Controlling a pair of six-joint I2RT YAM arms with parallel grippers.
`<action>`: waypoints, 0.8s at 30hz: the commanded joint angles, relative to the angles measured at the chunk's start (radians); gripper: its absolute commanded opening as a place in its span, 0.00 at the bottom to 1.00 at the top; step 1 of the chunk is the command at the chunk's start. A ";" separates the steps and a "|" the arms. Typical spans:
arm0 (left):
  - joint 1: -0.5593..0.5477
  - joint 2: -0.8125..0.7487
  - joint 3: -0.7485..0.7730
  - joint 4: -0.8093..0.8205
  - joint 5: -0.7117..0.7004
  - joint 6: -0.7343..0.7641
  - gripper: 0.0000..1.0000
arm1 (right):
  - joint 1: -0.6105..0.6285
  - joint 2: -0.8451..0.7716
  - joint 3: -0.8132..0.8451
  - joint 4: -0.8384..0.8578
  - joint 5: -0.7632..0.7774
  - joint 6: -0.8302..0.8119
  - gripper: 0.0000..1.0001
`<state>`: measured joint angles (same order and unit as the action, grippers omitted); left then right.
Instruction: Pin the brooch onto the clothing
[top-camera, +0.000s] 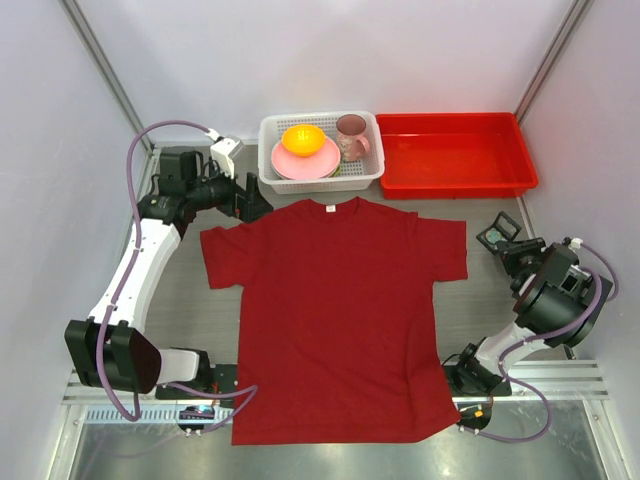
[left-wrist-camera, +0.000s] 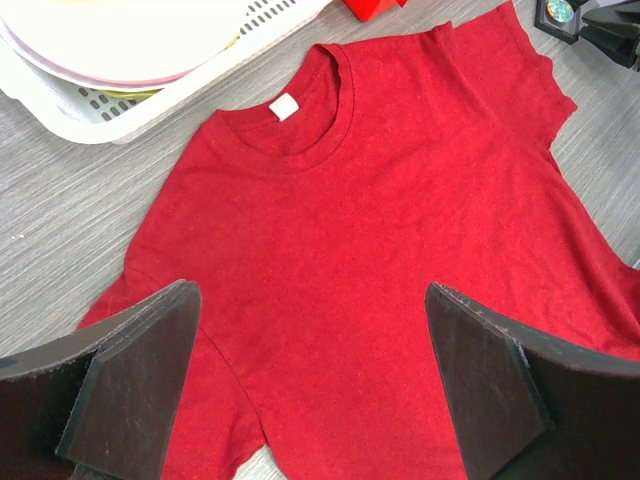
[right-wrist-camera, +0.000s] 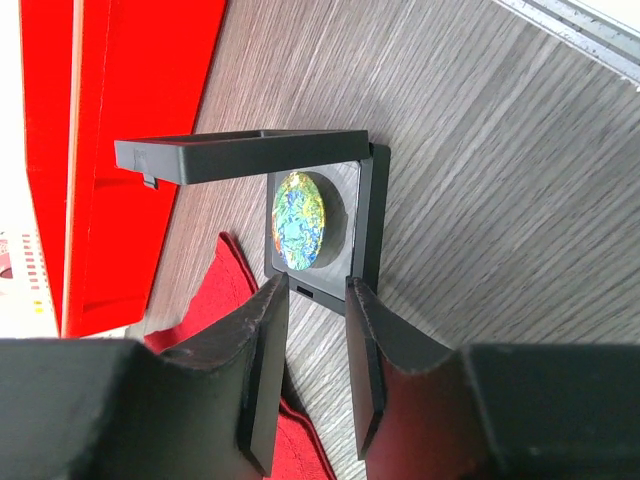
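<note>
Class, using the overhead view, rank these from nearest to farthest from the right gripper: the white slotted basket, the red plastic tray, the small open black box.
1. The small open black box, just ahead of the right gripper, far right.
2. The red plastic tray, back right.
3. The white slotted basket, back centre, left of the tray.

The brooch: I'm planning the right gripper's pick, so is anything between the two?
Nothing covers the brooch: the black box has its lid open. Only the box's near rim lies between it and the right gripper.
</note>
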<state>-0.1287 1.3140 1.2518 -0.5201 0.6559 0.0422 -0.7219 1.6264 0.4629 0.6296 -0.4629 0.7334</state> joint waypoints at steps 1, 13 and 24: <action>-0.002 0.002 -0.009 0.040 0.014 0.016 0.99 | -0.004 0.000 0.020 0.082 -0.010 0.024 0.35; -0.002 0.017 -0.005 0.048 0.013 0.008 0.99 | -0.004 0.059 0.036 0.114 -0.014 0.054 0.35; -0.003 0.030 -0.011 0.061 0.014 0.001 0.98 | -0.004 0.119 0.042 0.205 -0.042 0.095 0.35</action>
<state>-0.1287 1.3380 1.2465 -0.5125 0.6559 0.0414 -0.7219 1.7237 0.4824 0.7574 -0.4953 0.8112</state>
